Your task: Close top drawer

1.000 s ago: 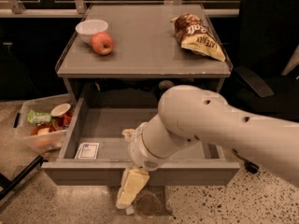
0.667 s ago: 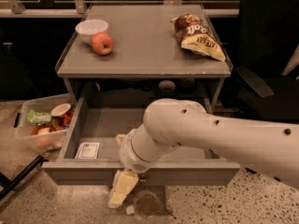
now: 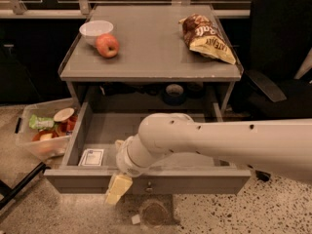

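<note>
One target: top drawer (image 3: 204, 182) wide open, front just behind hand (image 3: 118, 189)
Hand: open
Risk: knob (image 3: 149, 189) sits right of hand; off-centre push could skew and jam drawer

One top drawer (image 3: 195, 183), one pincer (image 3: 118, 189) at its front, one apple (image 3: 107, 45), one bowl (image 3: 96, 29).

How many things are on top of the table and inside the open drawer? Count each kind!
Bowl: 1
Apple: 1
Chip bag: 1
Card in the top drawer: 1
Dark round thing in the top drawer: 1
Total: 5
The tool hangs at the drawer's front, left of its knob.
</note>
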{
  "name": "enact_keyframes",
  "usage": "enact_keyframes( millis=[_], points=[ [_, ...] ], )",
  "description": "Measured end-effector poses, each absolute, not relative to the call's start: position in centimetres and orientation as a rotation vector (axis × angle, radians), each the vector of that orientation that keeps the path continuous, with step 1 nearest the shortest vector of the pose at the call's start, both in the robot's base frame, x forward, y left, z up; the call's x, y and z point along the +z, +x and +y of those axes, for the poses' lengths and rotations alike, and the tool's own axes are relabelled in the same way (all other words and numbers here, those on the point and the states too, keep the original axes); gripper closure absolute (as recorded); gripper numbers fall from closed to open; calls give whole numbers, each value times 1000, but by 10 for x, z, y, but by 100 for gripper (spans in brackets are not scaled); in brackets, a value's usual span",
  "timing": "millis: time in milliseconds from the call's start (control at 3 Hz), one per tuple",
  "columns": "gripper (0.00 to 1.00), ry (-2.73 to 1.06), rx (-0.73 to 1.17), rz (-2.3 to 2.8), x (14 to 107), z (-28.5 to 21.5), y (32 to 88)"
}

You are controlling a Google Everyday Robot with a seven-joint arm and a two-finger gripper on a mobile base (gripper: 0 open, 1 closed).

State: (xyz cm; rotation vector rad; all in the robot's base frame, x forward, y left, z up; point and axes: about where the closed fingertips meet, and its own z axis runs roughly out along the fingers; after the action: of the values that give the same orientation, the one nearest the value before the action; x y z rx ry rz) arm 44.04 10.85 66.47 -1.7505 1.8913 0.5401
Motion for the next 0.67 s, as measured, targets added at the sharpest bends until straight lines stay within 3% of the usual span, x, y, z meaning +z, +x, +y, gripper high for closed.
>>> enact_keyframes(
  millis=[667],
  points=[
    [0,-1686,520,1873,650,129,475]
  ],
)
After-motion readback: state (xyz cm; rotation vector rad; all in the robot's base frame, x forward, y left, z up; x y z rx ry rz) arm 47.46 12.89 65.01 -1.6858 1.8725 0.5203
